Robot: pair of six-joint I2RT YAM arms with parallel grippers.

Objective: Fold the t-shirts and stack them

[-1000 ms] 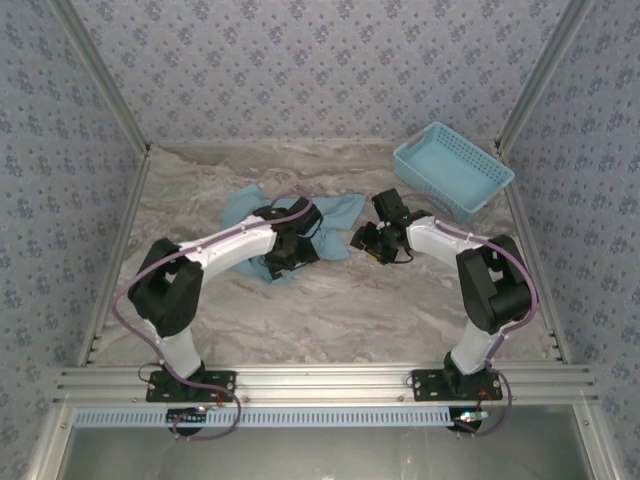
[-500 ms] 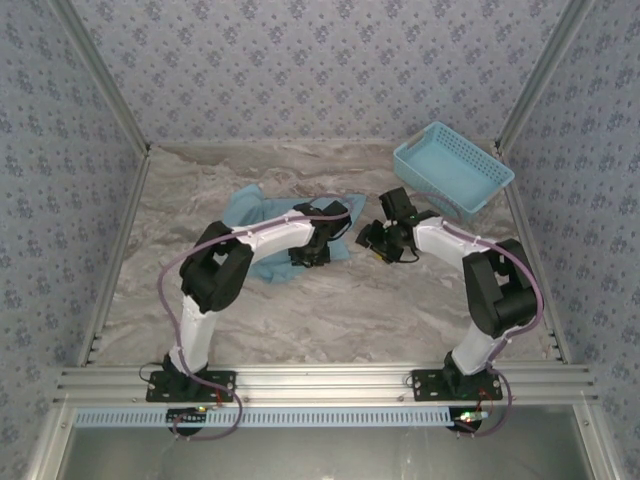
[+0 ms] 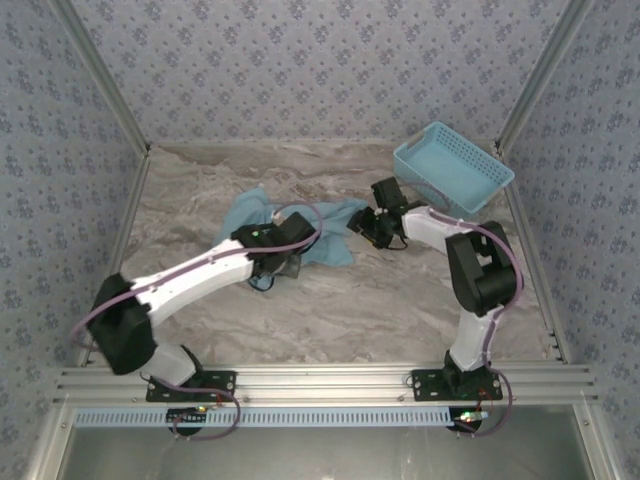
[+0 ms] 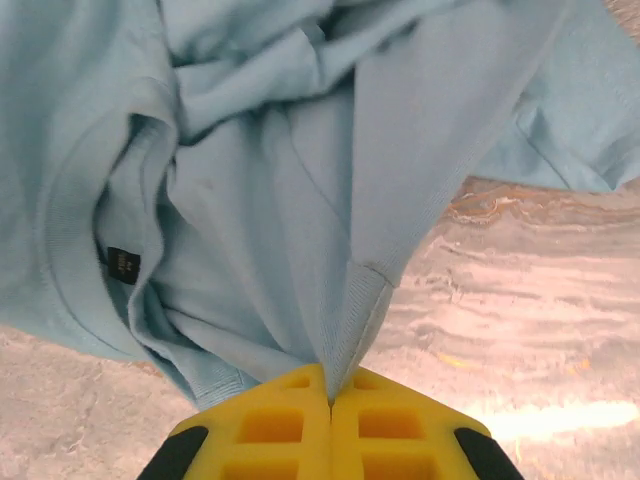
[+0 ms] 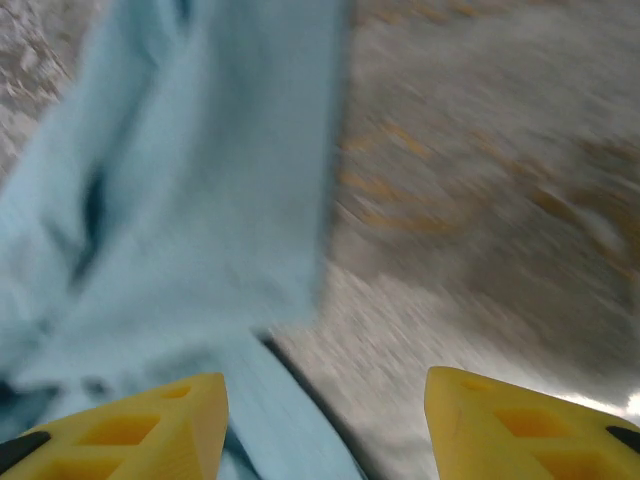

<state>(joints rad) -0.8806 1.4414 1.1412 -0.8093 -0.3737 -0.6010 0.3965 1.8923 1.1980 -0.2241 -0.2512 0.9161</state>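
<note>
The t-shirt (image 4: 270,180) is soft matt cloth, the basket (image 3: 452,165) latticed plastic, the table (image 3: 380,300) smooth and marbled.

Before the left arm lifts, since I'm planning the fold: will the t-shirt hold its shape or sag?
Probably floppy: the t-shirt lies in soft creases and bunches. Lifted by the hem pinched in the left gripper, it would likely hang and drape, not stay flat. It looks thin and light, so it may drag and bunch across the table.
</note>
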